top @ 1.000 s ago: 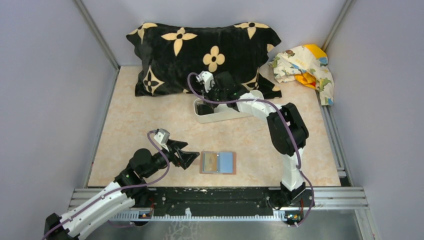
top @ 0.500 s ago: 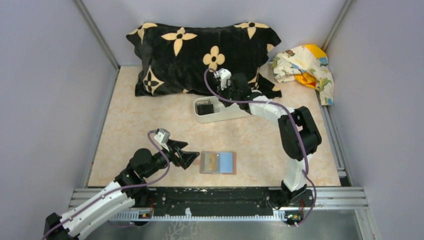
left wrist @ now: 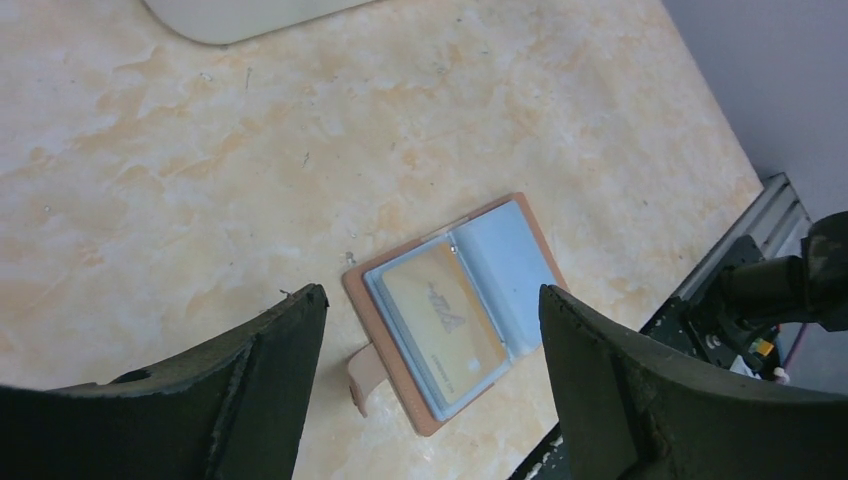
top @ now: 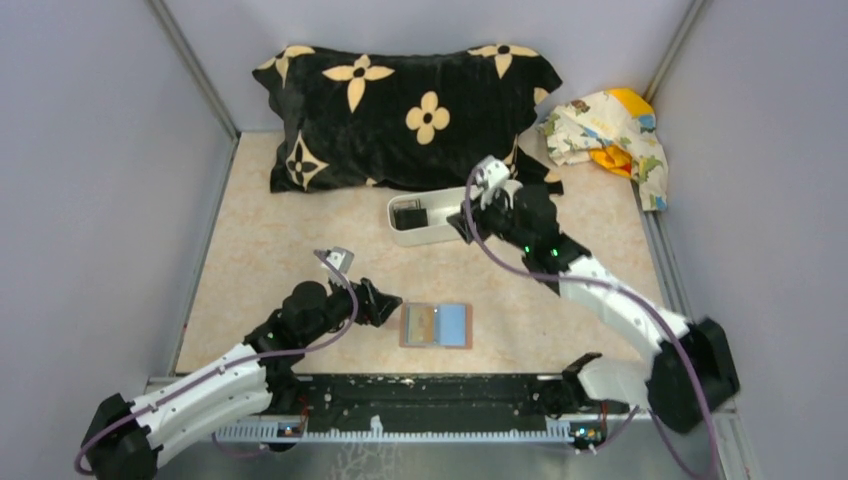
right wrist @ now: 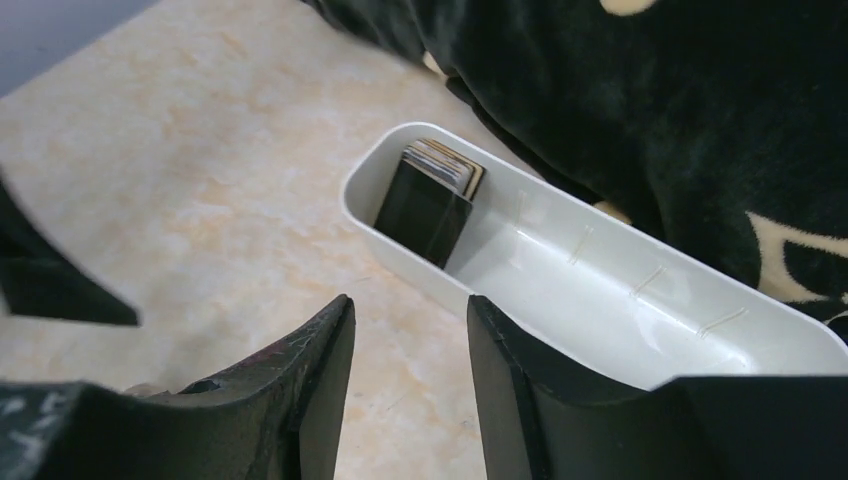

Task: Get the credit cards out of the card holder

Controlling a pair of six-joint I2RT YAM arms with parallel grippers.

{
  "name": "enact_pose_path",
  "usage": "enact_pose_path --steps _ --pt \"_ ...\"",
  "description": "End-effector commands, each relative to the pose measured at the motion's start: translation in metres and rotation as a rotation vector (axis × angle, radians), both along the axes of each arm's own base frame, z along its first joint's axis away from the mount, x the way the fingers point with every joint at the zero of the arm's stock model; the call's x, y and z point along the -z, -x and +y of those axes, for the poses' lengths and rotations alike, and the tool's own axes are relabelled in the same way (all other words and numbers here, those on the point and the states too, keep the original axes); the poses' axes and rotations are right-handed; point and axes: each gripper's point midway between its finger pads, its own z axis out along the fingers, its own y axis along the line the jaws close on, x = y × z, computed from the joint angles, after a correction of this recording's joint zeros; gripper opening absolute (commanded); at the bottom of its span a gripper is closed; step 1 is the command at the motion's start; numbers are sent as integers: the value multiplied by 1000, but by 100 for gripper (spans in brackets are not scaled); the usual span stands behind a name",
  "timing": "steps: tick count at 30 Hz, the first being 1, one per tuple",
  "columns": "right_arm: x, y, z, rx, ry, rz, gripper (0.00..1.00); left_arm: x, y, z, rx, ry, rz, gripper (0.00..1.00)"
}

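Card holder: the card holder [top: 436, 325] lies open and flat close to the near edge of the tabletop [top: 300, 240], about midway along it, blue inside facing up.
Card left inside: one tan card [left wrist: 440, 310] sits in the left pocket. The right pocket looks bare.
Cards already out: a small stack of dark and tan cards [right wrist: 425, 205] leans at the left end of the white tray [right wrist: 600, 300], which sits toward the far edge just in front of the black pillow [top: 400, 100].
Left jaws: spread wide, holding nothing, hanging low just off the holder's left rim, not touching it.
Right jaws: parted by a modest gap, nothing between them, above the tabletop just beside the tray.
Step in hand: I'd say a fresh round of pulling, with the tan card as the target.
Next move calls for: probably the left jaws pinning the holder's rim so it can't slide, while the right jaws cross to the near edge and pinch the card's exposed edge.
Catch: the card is thin and snug in its pocket, so a shallow grip may slip.
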Motion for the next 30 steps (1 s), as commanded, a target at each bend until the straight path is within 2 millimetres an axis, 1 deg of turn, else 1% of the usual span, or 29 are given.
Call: enact_pose_path --steps 1,3,4,6,7,11,12,13,14,16,17,18,19,23,26,28,30 --pt "-10 50 -3 -37 -92 -3 47 -2 -10 -4 -47 -5 61 81" --pt "16 74 -12 -19 -83 60 47 2 -10 -7 -35 -16 84 80" --pt "28 86 -13 -18 -92 94 47 4 -9 -9 -34 -16 95 81" --pt "45 115 -7 -49 -122 150 47 7 -7 -12 -20 -9 110 80" --pt "54 129 -2 -68 -125 173 46 8 -5 -13 -10 -2 114 77" --pt "78 169 11 -89 -96 224 36 12 4 -20 33 10 132 63" --pt "83 176 14 -97 -86 235 32 14 6 -22 42 8 140 57" --pt "88 181 16 -97 -74 248 27 17 9 -24 54 6 151 49" --pt "91 185 18 -92 -65 252 20 18 12 -26 65 7 161 42" --pt "94 190 21 -88 -66 258 6 22 19 -31 99 8 180 22" --pt "93 193 26 -98 -81 259 0 22 22 -35 120 17 182 12" --pt "93 195 29 -102 -94 265 0 23 26 -37 135 27 188 4" --pt "92 195 32 -105 -110 269 0 23 29 -39 152 39 192 0" --pt "97 193 42 -95 -138 300 0 21 35 -46 188 83 199 0" --pt "96 191 49 -75 -218 330 0 25 35 -47 187 74 206 0" --pt "98 190 50 -55 -252 348 9 32 33 -46 180 56 216 0" --pt "102 188 48 -25 -267 367 13 47 34 -44 172 31 230 0"
